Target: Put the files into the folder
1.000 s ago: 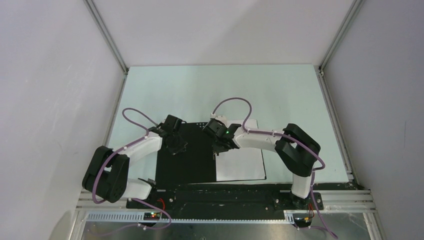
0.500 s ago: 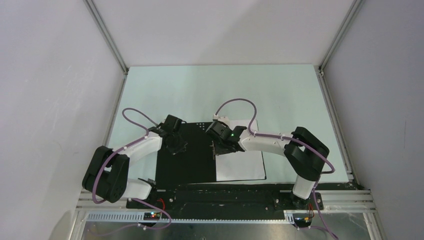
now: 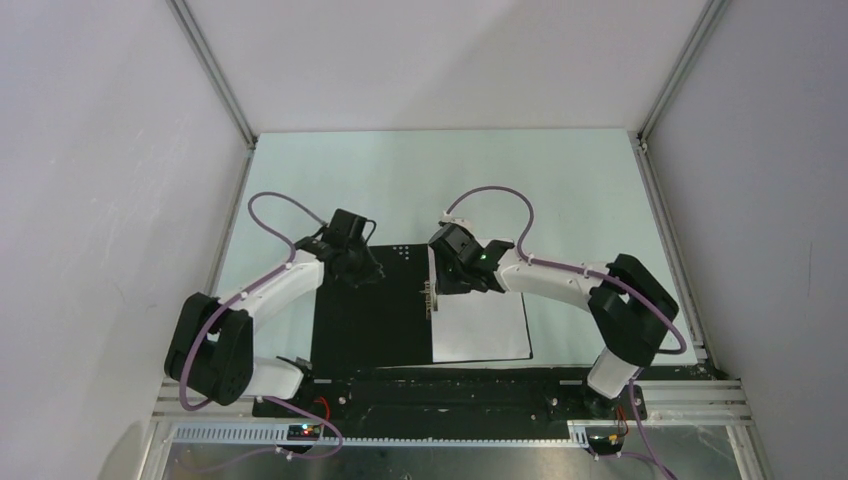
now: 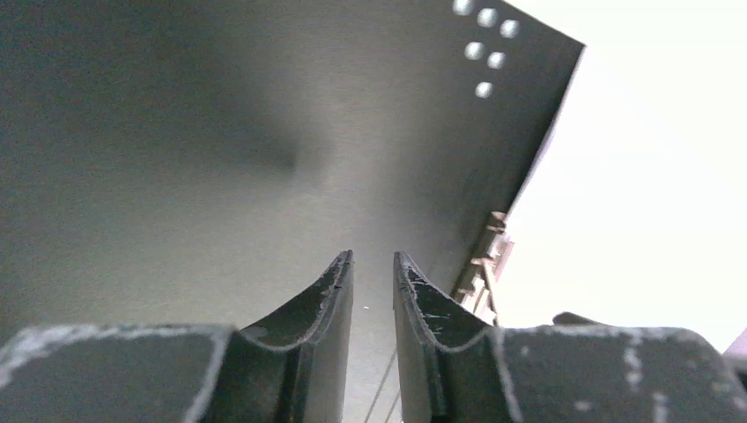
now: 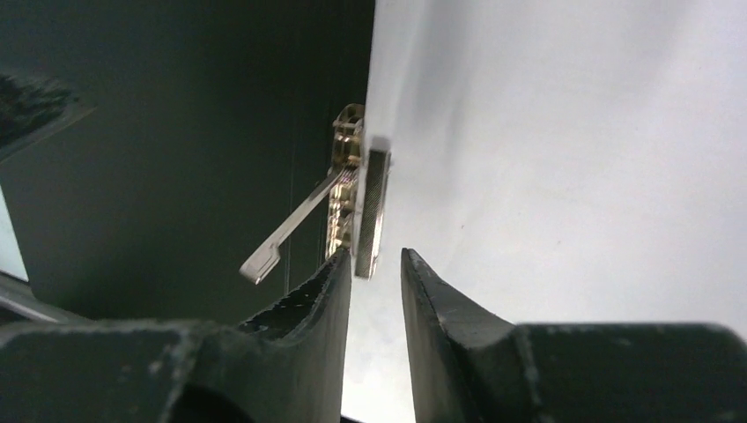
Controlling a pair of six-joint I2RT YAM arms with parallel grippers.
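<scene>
Folder state: the flat rectangular folder [image 3: 365, 320] lies open near the front edge of the pale green table [image 3: 560, 190], black inside facing up. The plain white paper files [image 3: 485, 325] lie flat on its right half, left edge against the spine.

Metal spine clip [image 3: 430, 290] – in the right wrist view [image 5: 357, 203] we see its thin lever sticking out over the black left panel [image 5: 176, 132].

Right gripper [image 3: 445, 283]: over the spine, tips just beside the near end of the clip. Fingers sit close, a narrow slit between them [image 5: 376, 256] with nothing in it; we cannot tell whether they touch the clip.

Left gripper [image 3: 365, 272]: over the far part of the black left panel. We note its fingers likewise only slightly parted [image 4: 372, 260] – nothing pinched.
</scene>
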